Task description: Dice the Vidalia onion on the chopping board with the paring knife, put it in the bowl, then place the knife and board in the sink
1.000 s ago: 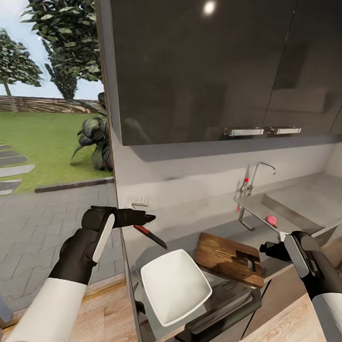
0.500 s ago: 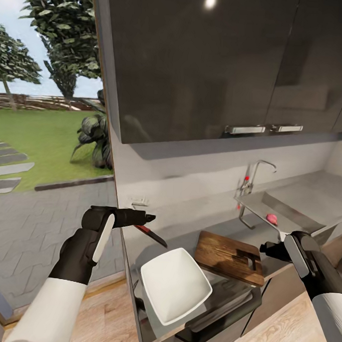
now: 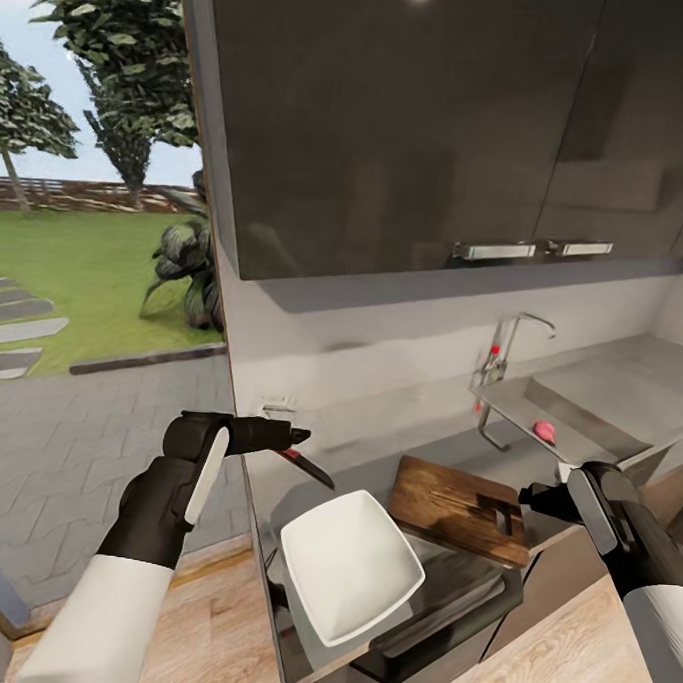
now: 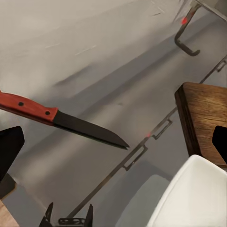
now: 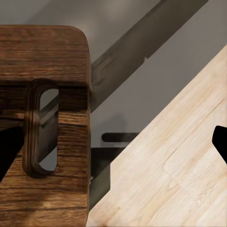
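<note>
At lower left of the head view, the left gripper [image 3: 298, 437] hovers spread and empty above the paring knife [image 3: 310, 467] on the countertop [image 3: 456, 450]. The right gripper [image 3: 527, 496], lower right, spread, empty, beside the chopping board [image 3: 460, 509]. The onion [image 3: 544, 429] lies in the sink [image 3: 578, 409]; the bowl [image 3: 348, 565] sits at bottom centre.

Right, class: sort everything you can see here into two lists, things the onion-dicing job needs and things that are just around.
Job:
onion
sink
chopping board
paring knife
bowl
countertop

Just around:
wall cabinets
tap
garden plant
wooden floor
</note>
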{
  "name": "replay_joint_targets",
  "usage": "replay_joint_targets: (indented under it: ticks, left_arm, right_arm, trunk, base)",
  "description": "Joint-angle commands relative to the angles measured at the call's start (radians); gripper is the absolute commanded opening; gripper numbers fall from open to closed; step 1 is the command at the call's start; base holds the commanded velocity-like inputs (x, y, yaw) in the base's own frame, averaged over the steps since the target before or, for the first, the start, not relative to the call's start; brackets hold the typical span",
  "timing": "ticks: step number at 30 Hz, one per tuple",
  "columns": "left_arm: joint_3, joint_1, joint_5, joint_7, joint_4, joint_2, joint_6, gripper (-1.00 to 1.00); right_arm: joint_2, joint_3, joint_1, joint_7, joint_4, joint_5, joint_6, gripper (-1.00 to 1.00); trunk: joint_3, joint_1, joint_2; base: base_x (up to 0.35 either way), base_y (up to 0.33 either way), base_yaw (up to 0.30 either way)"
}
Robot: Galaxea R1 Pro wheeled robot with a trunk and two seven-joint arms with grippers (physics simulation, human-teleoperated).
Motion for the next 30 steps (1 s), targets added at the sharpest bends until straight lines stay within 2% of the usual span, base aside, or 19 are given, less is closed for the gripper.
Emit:
replay_joint_targets:
  ticks: [1, 20, 30]
  left_arm:
    - [0.0, -0.001, 0.0, -0.001, -0.001, 0.0, 0.005, 1.0]
    - [0.0, -0.001, 0.0, -0.001, -0.001, 0.0, 0.005, 1.0]
    - [0.0, -0.001, 0.0, -0.001, -0.001, 0.0, 0.004, 1.0]
  right_arm:
    - [0.0, 0.0, -0.001, -0.009, -0.001, -0.011, 0.003, 1.0]
    - [0.0, 0.0, -0.001, -0.009, -0.001, -0.011, 0.003, 1.0]
    - [0.0, 0.0, -0.001, -0.009, -0.001, -0.011, 0.003, 1.0]
  trunk:
    - [-0.004, 0.001, -0.003]
    - [-0.008, 0.001, -0.003]
    - [-0.008, 0.001, -0.003]
  base:
    - [0.0, 0.0, 0.0]
    - [0.0, 0.0, 0.001]
    - [0.0, 0.0, 0.096]
